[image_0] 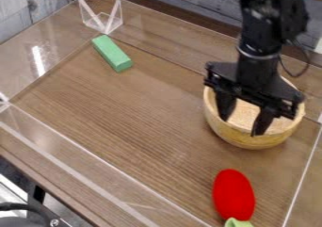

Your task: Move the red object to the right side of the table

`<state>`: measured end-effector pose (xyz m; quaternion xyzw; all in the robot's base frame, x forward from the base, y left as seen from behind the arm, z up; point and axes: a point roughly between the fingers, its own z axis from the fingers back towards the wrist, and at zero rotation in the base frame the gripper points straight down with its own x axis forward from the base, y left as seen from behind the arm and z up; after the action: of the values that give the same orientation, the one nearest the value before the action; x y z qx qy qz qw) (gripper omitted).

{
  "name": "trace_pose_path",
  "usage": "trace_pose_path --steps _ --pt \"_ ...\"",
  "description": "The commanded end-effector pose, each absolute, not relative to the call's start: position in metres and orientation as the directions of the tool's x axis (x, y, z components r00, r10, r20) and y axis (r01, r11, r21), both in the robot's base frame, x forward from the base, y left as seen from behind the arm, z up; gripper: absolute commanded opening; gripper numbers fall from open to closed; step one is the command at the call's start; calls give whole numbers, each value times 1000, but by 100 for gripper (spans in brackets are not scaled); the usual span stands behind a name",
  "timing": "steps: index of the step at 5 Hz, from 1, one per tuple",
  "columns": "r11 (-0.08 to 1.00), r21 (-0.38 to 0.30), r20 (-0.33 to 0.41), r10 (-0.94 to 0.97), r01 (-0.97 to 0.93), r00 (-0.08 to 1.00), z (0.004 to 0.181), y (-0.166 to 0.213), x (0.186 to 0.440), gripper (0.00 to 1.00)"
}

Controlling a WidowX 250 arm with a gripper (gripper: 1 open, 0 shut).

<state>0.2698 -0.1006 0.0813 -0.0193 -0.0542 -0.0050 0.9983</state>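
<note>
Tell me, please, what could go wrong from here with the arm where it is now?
1. The pincer hangs over the wooden bowl, not the red object; closing here would likely catch the bowl's rim or nothing.
2. The red object lies near the clear acrylic wall at the table edge, so a descending finger could strike the wall.
3. It looks rounded, so an off-centre pinch may squirt it away.

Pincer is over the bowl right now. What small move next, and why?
Probably shift the pincer off the wooden bowl toward the red object, which lies untouched near the table's front edge; the jaws hold nothing.
</note>
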Motion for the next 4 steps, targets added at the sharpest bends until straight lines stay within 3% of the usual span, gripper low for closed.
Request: trace_pose_path --steps 1,2,4 --pt "998 -53 154 -8 16 988 84 -100 286 0" --pt "998 -54 150 -2 10 989 79 -99 291 100" --pt "998 -55 142 -30 38 989 68 -91 297 100"
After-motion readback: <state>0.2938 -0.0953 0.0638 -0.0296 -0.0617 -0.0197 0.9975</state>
